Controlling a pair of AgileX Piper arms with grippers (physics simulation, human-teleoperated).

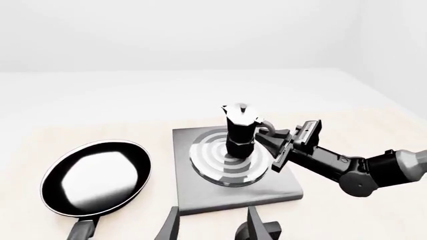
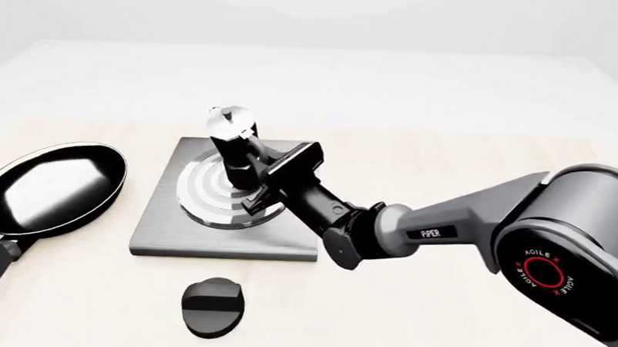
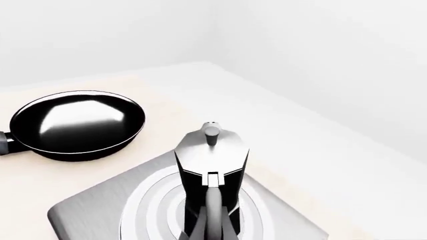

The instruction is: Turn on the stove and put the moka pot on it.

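The moka pot stands upright over the middle of the round burner on the grey stove slab. My right gripper comes in from the right and is shut on the pot's black handle. The left wrist view shows the pot, the stove and the right gripper at the handle. The right wrist view shows the pot close up on the burner rings. My left gripper is open and empty, short of the slab's near edge. The black oval knob lies in front of the slab.
A glossy black frying pan lies left of the stove, its handle pointing toward the near left edge; it also shows in the left wrist view and right wrist view. The tip of the left gripper shows at the lower left edge of the front view.
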